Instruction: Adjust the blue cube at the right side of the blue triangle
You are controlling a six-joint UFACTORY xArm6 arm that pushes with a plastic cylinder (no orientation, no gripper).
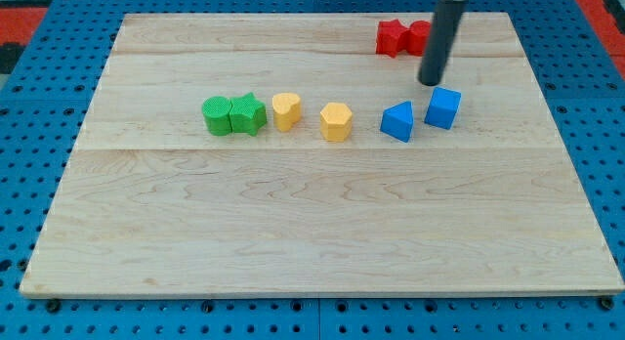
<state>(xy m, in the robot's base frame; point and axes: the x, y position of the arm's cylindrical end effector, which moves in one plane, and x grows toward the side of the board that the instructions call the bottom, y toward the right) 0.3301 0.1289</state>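
1. Worktop (312, 233): you have one pale wooden board on a blue pegboard, carrying eight blocks in all.
2. Blue, two: blue cube (443, 106) sits at the view's right, just beside the blue triangle (397, 121) on its right and slightly nearer the view's top. A narrow gap shows between them.
3. Yellow, two: yellow block (286, 110), heart-like in shape, and yellow block (336, 121), roughly hexagonal, stand left of the triangle, near each other but apart.
4. Green, two: green block (217, 116), rounded, touches the green star (248, 113) on its right.
5. Red, two: red block (392, 36) and red block (420, 35) sit together near the view's top; your rod hides part of the right one, and their shapes are a star on the left and a cylinder on the right.
6. Your tip (431, 82) rests just above the blue cube toward the view's top, close to its upper-left edge; you cannot tell whether it touches.
7. Gripper: none fitted, only one dark rod, so no open or closed state to note.
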